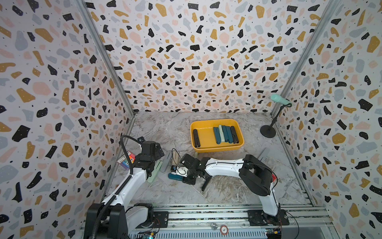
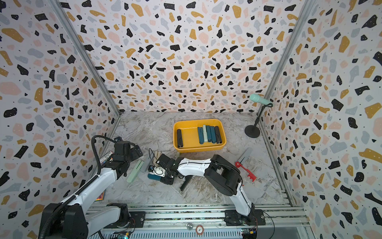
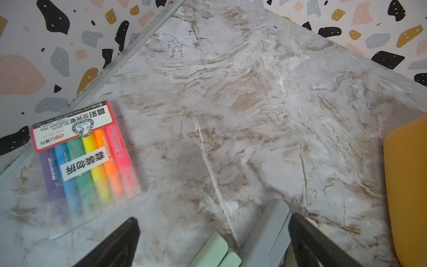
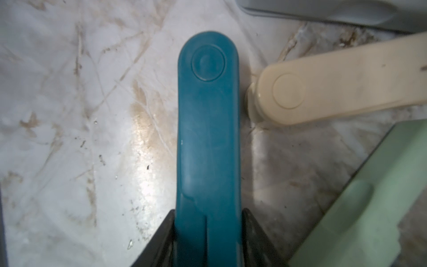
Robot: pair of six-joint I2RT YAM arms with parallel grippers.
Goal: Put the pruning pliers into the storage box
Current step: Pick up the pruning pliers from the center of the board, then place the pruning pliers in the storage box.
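My right gripper clamped on the teal pruning pliers, flat on the table in front of the storage box, my left gripper also in front of it, jaws wide apart above mint pliers and grey pliers, more pliers inside the box.

The storage box is yolk yellow; the pliers in it are dark teal, mint and black. The bench is grey-white marble veined with brown. On it lie dark teal pruning pliers, beige pliers, mint pliers, grey pliers and, to the right, red pliers. The walls are white terrazzo blotched black, ochre, pink and blue-grey. The far-right microphone is mint and its stand black. The left packet of pens is rainbow-striped.
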